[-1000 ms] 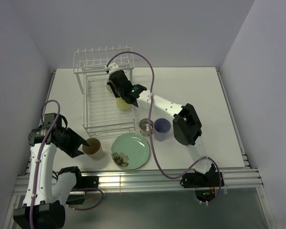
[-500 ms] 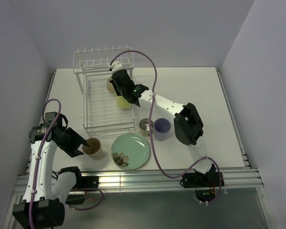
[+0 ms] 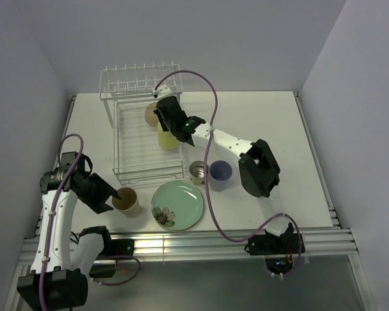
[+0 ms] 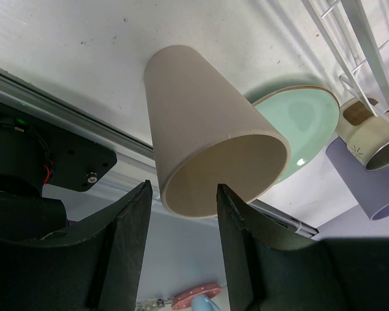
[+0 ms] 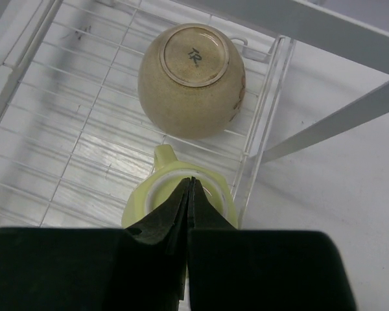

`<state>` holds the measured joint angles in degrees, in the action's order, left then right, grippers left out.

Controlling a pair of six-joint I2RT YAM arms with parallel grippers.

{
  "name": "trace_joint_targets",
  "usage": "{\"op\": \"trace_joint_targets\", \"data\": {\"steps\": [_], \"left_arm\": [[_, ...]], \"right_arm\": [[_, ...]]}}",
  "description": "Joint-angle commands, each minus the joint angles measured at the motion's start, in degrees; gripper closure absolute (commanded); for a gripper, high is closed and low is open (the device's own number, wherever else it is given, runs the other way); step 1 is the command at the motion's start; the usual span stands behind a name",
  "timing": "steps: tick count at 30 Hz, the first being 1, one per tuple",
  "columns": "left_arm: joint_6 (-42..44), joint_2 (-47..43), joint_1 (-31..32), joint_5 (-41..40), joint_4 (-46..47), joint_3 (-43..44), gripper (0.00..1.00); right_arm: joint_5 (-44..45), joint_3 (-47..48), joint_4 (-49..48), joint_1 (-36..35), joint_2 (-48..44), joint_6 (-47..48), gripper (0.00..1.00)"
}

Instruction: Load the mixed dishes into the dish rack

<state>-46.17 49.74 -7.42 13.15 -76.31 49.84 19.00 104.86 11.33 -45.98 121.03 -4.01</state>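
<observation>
Tan cup (image 4: 201, 123) near, mug (image 5: 142, 204) and bowl (image 5: 191, 81) in the rack (image 5: 267, 107)
Left gripper (image 4: 183, 194) has its jaws apart astride the tan cup's rim, grip unclear; farther, right gripper (image 5: 189, 184), clenched on nothing, hangs over the mug beside the upturned bowl, stamped roughly "TR".
</observation>
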Motion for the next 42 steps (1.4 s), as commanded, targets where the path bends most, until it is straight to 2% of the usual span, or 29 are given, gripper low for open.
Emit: {"op": "trace_joint_targets", "data": {"steps": [1, 16, 34, 42], "left_arm": [[0.5, -0.2, -0.1, -0.8, 0.1, 0.6, 0.5], [-1.4, -0.3, -0.1, -0.8, 0.2, 0.6, 0.49], [-2.3, -0.3, -0.1, -2.2, 0.4, -0.9, 0.42], [-1.7, 0.4, -0.1, -2.3, 1.0, -2.9, 0.42]], "right_arm": [[0.0, -2.4, 0.9, 0.4, -4.7, -1.5, 1.0], [-1.8, -10.6, -0.4, -1.4, -10.2, -2.9, 1.0], [-3.4, -10.7, -3.4, -1.5, -13.2, 0.4, 1.0], [-3.2, -7.7, -2.5, -1.4, -13.6, 0.8, 1.0]]}}
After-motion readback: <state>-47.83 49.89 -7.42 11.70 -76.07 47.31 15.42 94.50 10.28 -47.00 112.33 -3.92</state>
